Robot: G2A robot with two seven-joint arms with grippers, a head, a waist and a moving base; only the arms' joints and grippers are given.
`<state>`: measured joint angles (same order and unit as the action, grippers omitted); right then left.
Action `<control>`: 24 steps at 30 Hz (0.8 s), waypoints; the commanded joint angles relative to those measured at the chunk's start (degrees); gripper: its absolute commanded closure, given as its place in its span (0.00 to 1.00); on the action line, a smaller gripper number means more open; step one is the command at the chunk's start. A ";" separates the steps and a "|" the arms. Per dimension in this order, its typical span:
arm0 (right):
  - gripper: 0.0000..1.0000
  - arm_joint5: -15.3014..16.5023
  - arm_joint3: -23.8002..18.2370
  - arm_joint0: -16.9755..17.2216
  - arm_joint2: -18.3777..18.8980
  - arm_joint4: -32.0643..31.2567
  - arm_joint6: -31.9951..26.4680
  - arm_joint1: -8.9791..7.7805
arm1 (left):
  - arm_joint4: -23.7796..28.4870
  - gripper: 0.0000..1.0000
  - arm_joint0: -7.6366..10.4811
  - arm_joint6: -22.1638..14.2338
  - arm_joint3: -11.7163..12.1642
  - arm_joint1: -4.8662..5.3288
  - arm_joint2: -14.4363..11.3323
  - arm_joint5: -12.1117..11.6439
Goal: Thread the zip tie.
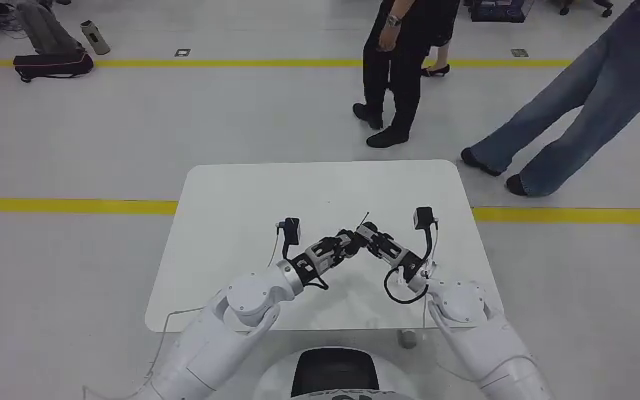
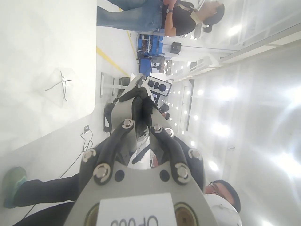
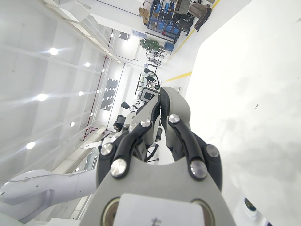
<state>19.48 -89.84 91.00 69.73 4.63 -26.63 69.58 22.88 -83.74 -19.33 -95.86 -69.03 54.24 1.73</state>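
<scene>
Above the white table (image 1: pixel 230 200), the thin black zip tie (image 3: pixel 158 83) pinched by the right gripper (image 3: pixel 161 95) should be released now to the closed left gripper (image 2: pixel 141 92)

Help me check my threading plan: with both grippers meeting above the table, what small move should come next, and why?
Probably open the right gripper, leaving the tie in the left gripper. The right is shut on the black zip tie, its tail curving out past its tips; the left is shut on it too, tips nearly meeting the right's, and I cannot see the tail entered anywhere.
</scene>
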 commanded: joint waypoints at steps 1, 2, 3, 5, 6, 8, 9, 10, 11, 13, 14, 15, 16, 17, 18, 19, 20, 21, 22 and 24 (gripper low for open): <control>0.92 0.00 -0.27 0.07 -0.08 -0.04 -0.29 -0.01 | 0.06 1.00 0.00 -0.21 0.01 0.04 0.02 -0.02; 0.55 0.00 -0.35 0.10 -0.10 0.02 -0.38 0.00 | 0.11 1.00 -0.01 -0.31 0.01 0.06 0.04 -0.05; 0.10 0.00 -0.39 0.12 -0.10 0.04 -0.41 0.00 | 0.13 1.00 -0.03 -0.41 0.01 0.08 0.07 -0.08; 0.00 0.00 -0.47 0.14 -0.13 0.04 -0.47 0.00 | 0.22 1.00 -0.10 -0.69 0.00 0.15 0.20 -0.16; 0.00 0.00 -0.49 0.14 -0.13 0.04 -0.48 0.00 | 0.25 1.00 -0.13 -0.80 -0.03 0.19 0.26 -0.17; 0.00 0.00 -0.54 0.14 -0.15 -0.04 -0.41 0.01 | 0.34 1.00 -0.23 -1.15 -0.07 0.28 0.49 -0.23; 0.00 0.00 -0.56 0.15 -0.15 -0.10 -0.35 0.01 | 0.37 1.00 -0.28 -1.31 -0.10 0.33 0.60 -0.25; 0.00 0.00 -0.57 0.15 -0.16 -0.14 -0.31 0.02 | 0.39 1.00 -0.34 -1.44 -0.13 0.38 0.71 -0.27; 0.00 0.00 -0.60 0.13 -0.17 -0.23 -0.25 0.02 | 0.42 1.00 -0.41 -1.56 -0.16 0.42 0.83 -0.30; 0.00 0.00 -0.64 0.11 -0.22 -0.35 -0.09 0.03 | 0.51 1.00 -0.60 -1.82 -0.25 0.53 1.09 -0.41; 0.00 0.00 -0.65 0.09 -0.25 -0.40 -0.03 0.04 | 0.54 1.00 -0.69 -1.91 -0.31 0.58 1.20 -0.44; 0.00 0.00 -0.64 0.06 -0.27 -0.49 0.09 0.05 | 0.57 1.00 -0.82 -2.05 -0.43 0.65 1.36 -0.47; 0.00 0.00 -0.63 0.01 -0.25 -0.57 0.20 0.05 | 0.59 1.00 -0.93 -2.17 -0.53 0.70 1.50 -0.46; 0.00 0.00 -0.60 -0.05 -0.13 -0.71 0.34 0.04 | 0.65 1.00 -1.03 -2.32 -0.66 0.77 1.67 -0.38; 0.00 0.00 -0.58 -0.14 0.22 -1.06 0.42 -0.02 | 1.41 1.00 -1.20 -2.93 -0.85 0.88 2.07 0.10; 0.00 0.00 -0.62 -0.16 0.62 -1.44 0.30 -0.11 | 2.38 1.00 -1.27 -3.64 -1.05 0.98 2.57 0.69; 0.00 0.00 -0.74 -0.17 1.13 -1.86 0.06 -0.23 | 3.43 1.00 -1.35 -4.48 -1.20 1.10 3.12 1.46; 0.00 0.00 -0.96 -0.23 1.61 -2.59 -1.33 -0.43 | 4.49 1.00 -1.35 -5.61 -1.39 1.26 3.75 2.54; 0.00 0.00 -1.37 -0.50 2.64 -4.91 -3.50 -0.83 | 6.12 1.00 -1.39 -7.10 -1.55 1.48 4.66 4.38; 0.00 0.00 -1.37 -0.50 2.64 -4.91 -3.50 -0.83 | 4.77 1.00 -0.79 -9.29 -2.24 1.91 5.70 5.45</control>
<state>19.48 -91.21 90.50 72.44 -0.94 -30.28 68.74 29.30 -84.92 -27.48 -97.74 -67.36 59.42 6.76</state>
